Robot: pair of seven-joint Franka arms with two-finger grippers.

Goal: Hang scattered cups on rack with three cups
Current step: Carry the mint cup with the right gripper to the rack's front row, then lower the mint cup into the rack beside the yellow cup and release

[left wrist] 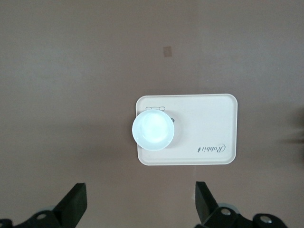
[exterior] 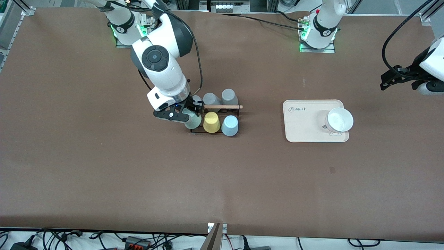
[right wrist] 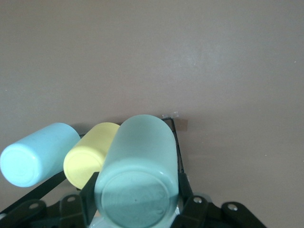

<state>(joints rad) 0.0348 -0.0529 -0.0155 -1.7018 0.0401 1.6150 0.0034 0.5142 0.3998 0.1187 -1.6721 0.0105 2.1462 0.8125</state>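
My right gripper (exterior: 190,116) is shut on the mint-green cup (exterior: 193,121), holding it tilted at the rack's (exterior: 222,107) end toward the right arm, beside the yellow cup (exterior: 211,122). The light blue cup (exterior: 230,125) hangs on the rack next to the yellow one. In the right wrist view the mint-green cup (right wrist: 137,175) fills the space between my gripper's (right wrist: 137,202) fingers, with the yellow cup (right wrist: 90,154), the blue cup (right wrist: 35,152) and the rack's black wire (right wrist: 176,142) alongside. The peg under the mint cup is hidden. My left gripper (left wrist: 140,204) is open and empty, waiting high up (exterior: 399,77).
Three grey cups (exterior: 210,99) (exterior: 229,95) sit on the rack's row nearer the robots. A beige tray (exterior: 305,128) with a white bowl (exterior: 339,119) lies toward the left arm's end; the left wrist view shows the tray (left wrist: 209,118) and bowl (left wrist: 153,129).
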